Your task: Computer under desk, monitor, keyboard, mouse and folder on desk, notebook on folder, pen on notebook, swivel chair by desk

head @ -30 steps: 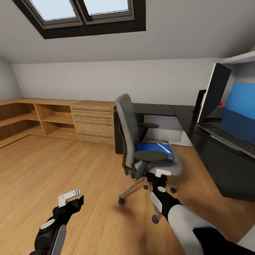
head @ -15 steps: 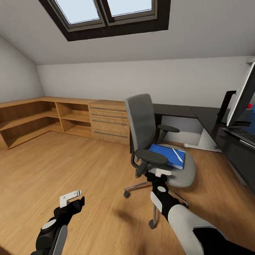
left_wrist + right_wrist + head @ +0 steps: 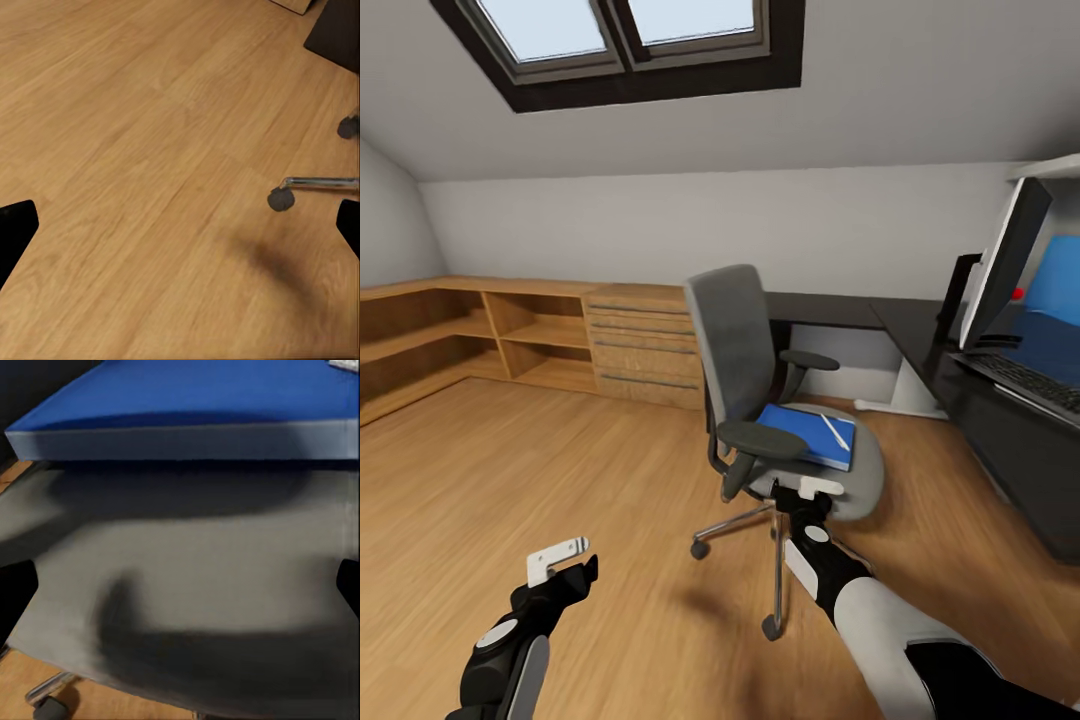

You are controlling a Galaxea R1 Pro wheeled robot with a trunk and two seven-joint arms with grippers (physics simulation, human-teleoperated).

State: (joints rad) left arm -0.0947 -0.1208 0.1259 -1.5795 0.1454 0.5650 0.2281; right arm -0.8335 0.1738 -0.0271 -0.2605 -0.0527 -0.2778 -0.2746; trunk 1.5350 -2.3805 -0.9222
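From the head view I'm lining up to take the folder [image 3: 807, 435], a flat bright-blue slab with a pen [image 3: 835, 431] on it, off the swivel chair [image 3: 765, 400]; my right gripper [image 3: 812, 490] sits at the padded grey seat's front edge, my left gripper [image 3: 560, 560] hangs over the wood-plank floor [image 3: 510, 480]. The left wrist view shows jaws apart above a chrome chair leg [image 3: 319, 182]. In the right wrist view, jaws apart, folder [image 3: 187, 412] just ahead: next I'd judge a reach forward and a pinch on its edge.

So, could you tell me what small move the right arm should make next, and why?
Probably ease the right gripper forward and slightly up toward the blue folder. It sits at the swivel chair's seat edge, fingers apart, and the right wrist view shows the folder's near edge just ahead, above the grey seat.
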